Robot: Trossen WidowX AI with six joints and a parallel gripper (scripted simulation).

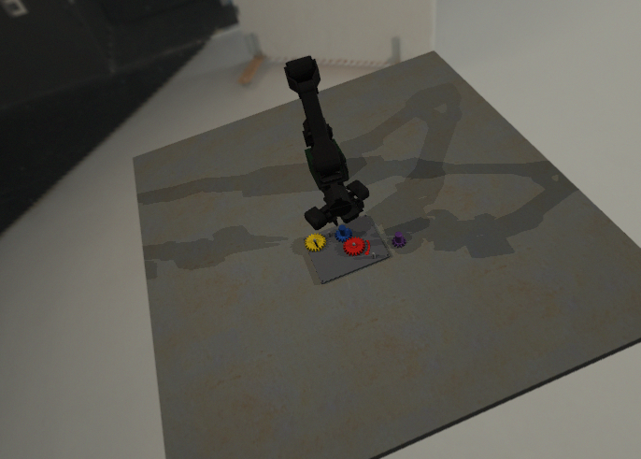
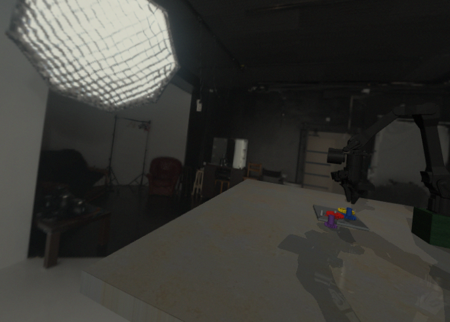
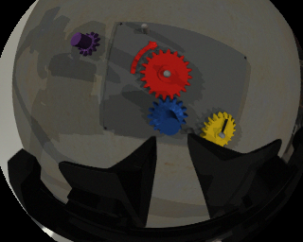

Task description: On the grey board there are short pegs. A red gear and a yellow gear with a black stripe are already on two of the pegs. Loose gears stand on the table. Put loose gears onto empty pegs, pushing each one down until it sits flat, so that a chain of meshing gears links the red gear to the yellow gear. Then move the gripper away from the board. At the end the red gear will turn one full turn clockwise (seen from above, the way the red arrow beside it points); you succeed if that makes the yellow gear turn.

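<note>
The grey board (image 1: 334, 270) (image 3: 222, 73) carries the red gear (image 1: 348, 248) (image 2: 332, 213) (image 3: 155, 77) and the yellow gear (image 1: 310, 242) (image 2: 342, 210) (image 3: 212, 128). A blue gear (image 1: 343, 236) (image 2: 349, 213) (image 3: 160, 115) with a tall knob is on the board, its teeth at the red gear's edge. It looks level, but its peg is hidden. A gap separates it from the yellow gear. A purple gear (image 1: 398, 240) (image 2: 330, 221) (image 3: 87, 43) stands on the table beside the board. My gripper (image 1: 335, 222) (image 2: 352, 201) (image 3: 171, 139) is open and empty, just above the blue knob.
A bare peg (image 1: 373, 255) (image 2: 321, 212) (image 3: 143, 30) stands near the board's edge beyond the red arrow (image 1: 366, 252) (image 3: 137, 57). Another small peg (image 1: 329, 235) shows between the blue and yellow gears. The arm's green base (image 2: 431, 227) is on the table.
</note>
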